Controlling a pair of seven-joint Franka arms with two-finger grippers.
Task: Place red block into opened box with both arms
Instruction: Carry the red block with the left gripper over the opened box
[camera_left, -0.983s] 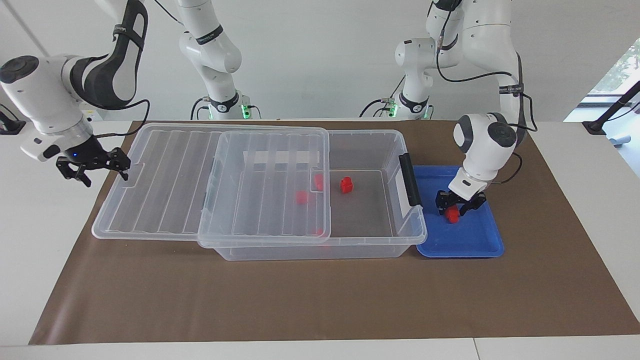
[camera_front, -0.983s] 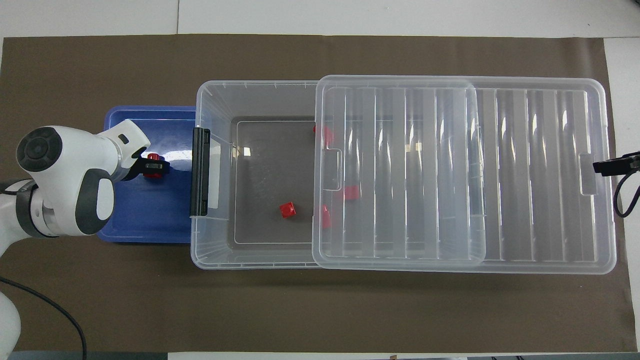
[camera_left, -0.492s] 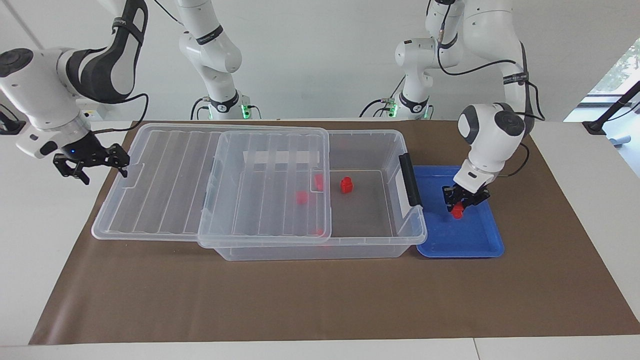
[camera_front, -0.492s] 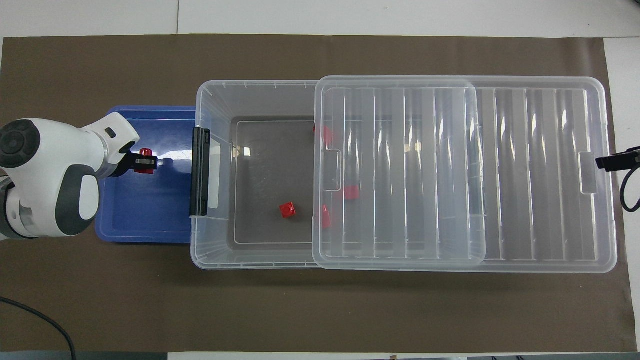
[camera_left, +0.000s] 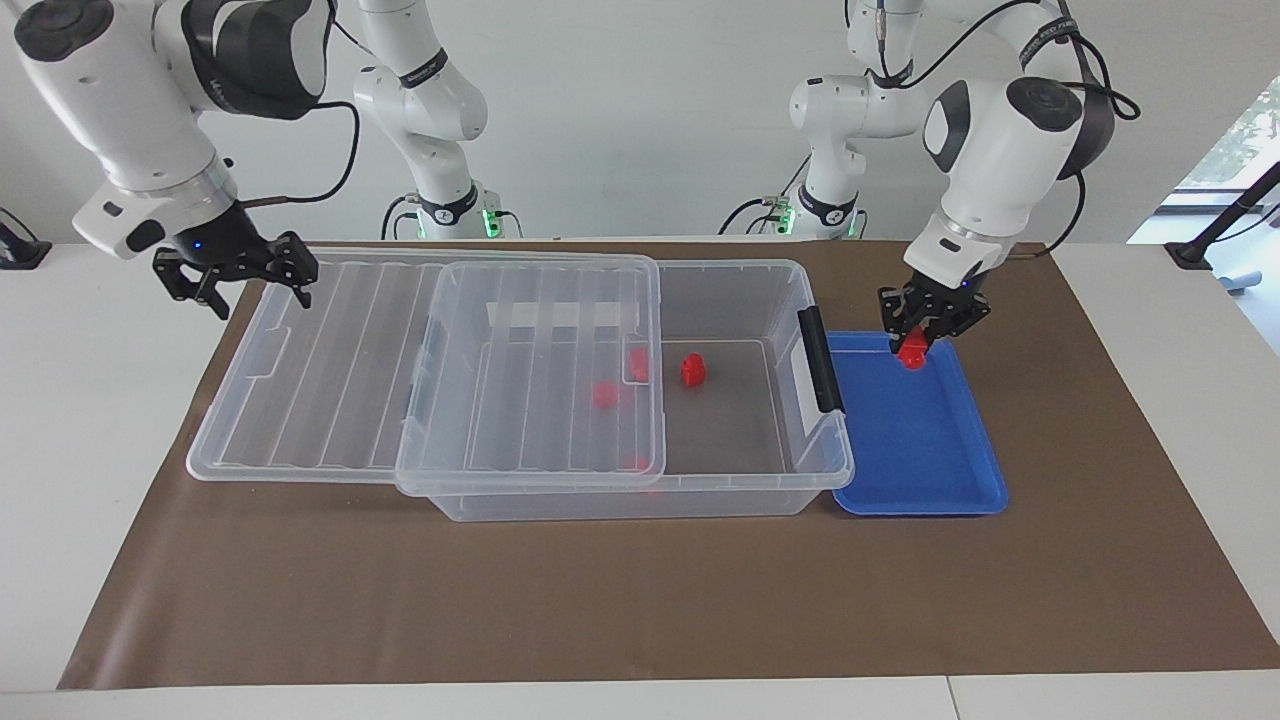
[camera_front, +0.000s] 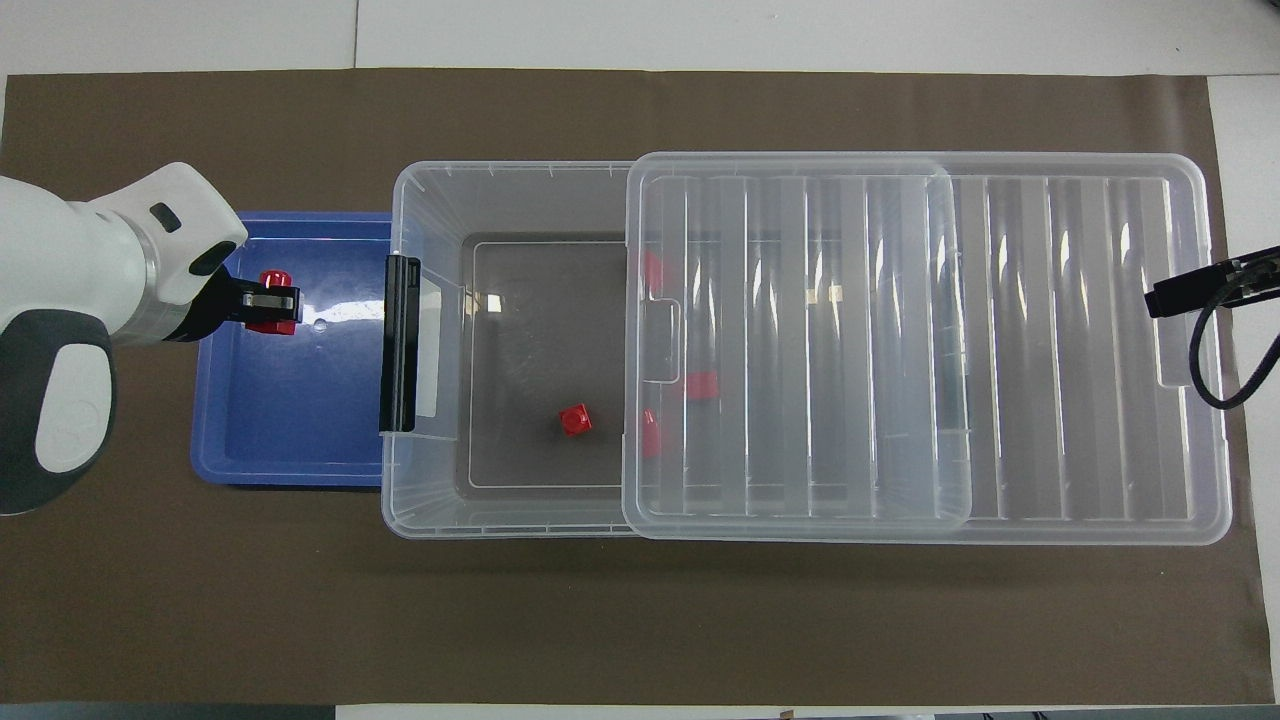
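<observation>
My left gripper (camera_left: 920, 335) is shut on a red block (camera_left: 912, 356) and holds it in the air over the blue tray (camera_left: 930, 460); from overhead the held red block (camera_front: 270, 301) shows between the fingertips of the left gripper (camera_front: 268, 300). The box (camera_left: 800, 285) stands mid-table. Its ribbed lid (camera_left: 330, 360) is slid toward the right arm's end, so the end by the tray is uncovered. One red block (camera_left: 692, 370) lies on the bare box floor, and others (camera_left: 603, 394) show through the lid. My right gripper (camera_left: 250, 290) hangs open over the lid's outer end.
The blue tray (camera_front: 290, 420) sits against the box's black latch (camera_front: 400, 340), toward the left arm's end. Brown paper (camera_front: 640, 620) covers the table. The lid (camera_front: 1050, 350) overhangs the box (camera_front: 420, 180) toward the right arm's end.
The left gripper shut on the red block and lifted it off the tray. The right gripper rose and came over the lid's end.
</observation>
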